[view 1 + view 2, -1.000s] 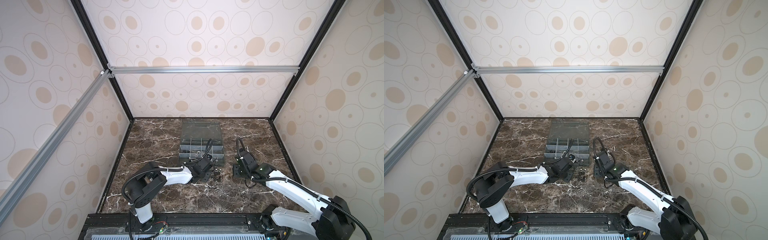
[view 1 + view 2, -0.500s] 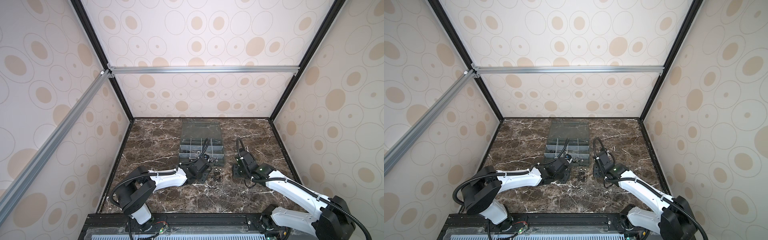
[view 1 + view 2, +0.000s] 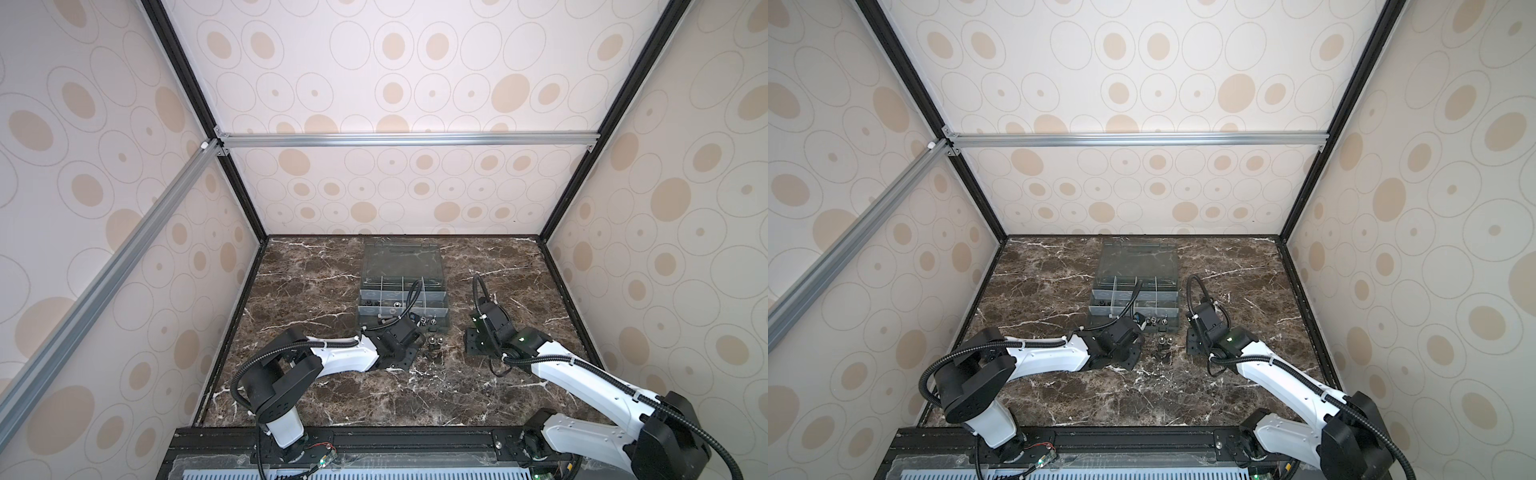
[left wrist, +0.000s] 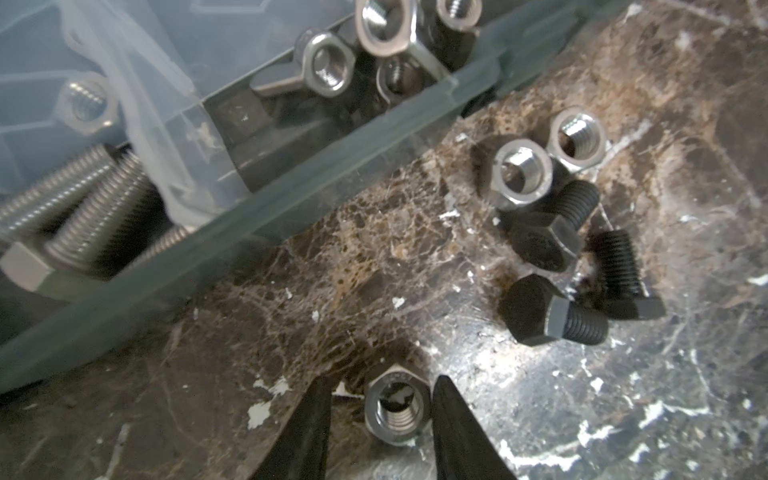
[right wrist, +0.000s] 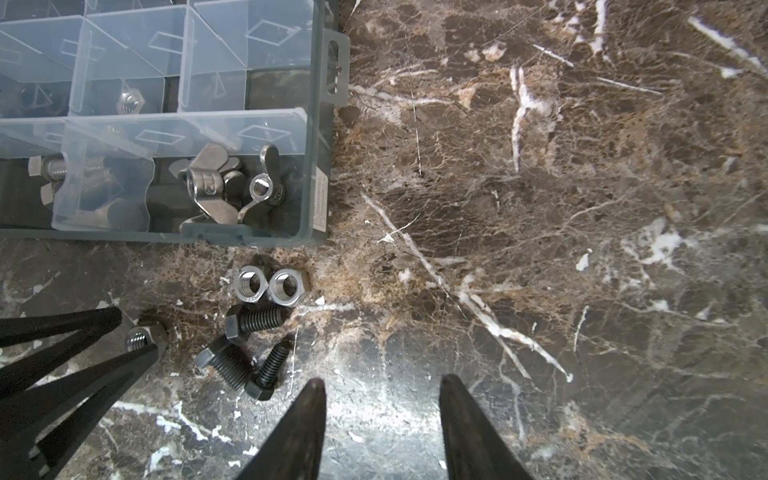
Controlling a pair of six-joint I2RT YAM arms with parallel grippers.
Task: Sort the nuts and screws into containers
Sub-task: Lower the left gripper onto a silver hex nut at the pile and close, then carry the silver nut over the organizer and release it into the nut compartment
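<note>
The left claw [image 4: 382, 379] is down at the marble worktop [image 5: 540, 208] with its jaws parted around a single silver hex nut [image 4: 395, 409]. The nut lies flat on the marble, hole upward, between the two black fingertips [image 4: 309, 419]. In the left wrist view one fingertip is clearly apart from the nut and the other is just beside it, so the nut is straddled, not clamped.

Near this nut lies a loose cluster: two silver nuts [image 4: 523, 174] touching side by side, and just beside them three black screws [image 4: 552, 316] on their sides. The cluster sits close to the front wall of the organizer box [image 5: 320, 145]. Inside the box, the corner cell holds wing nuts [image 5: 224, 187], and the neighbouring cell holds long silver screws [image 4: 83, 199].

The right claw [image 5: 382, 399] is released, its jaws wide over bare marble with nothing between them, and the black screws lie just beside it.
</note>
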